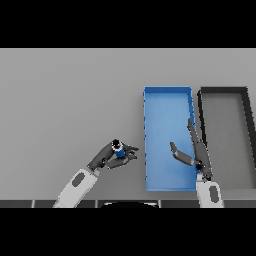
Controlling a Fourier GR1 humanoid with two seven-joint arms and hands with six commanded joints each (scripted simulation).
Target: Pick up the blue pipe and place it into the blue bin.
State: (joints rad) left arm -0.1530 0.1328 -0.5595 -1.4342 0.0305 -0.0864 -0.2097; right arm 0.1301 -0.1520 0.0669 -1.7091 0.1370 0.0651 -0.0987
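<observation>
A plain grey table (65,100) fills the head view from edge to edge, matte and even in tone, with no marks on its surface. Along its near edge runs a darker strip broken by short pale seams. Nothing of a room shows beyond the tabletop.

Two shallow rectangular containers lie on the right half of the surface, long sides running away from the robot. The blue bin (167,107) has a bright blue floor and low blue walls. Just beside it on the right, with a narrow strip of table between them, sits a black bin (223,91) whose floor is grey like the table and whose walls are dark.

The left hand (107,156) is over bare table, near the blue bin's left wall but apart from it. Its fingers and thumb are curled round the blue pipe (119,151), a short blue piece with what looks like a dark cap or opening at its upper end; the detail there is too small to be sure of. The pipe stands roughly upright in the grasp, outside the bin.

The right hand (196,150) shows over the right side of the blue bin, near its right wall. Its fingers are straight and point away from the robot, the thumb spread out to the left over the blue floor, and it holds nothing.
</observation>
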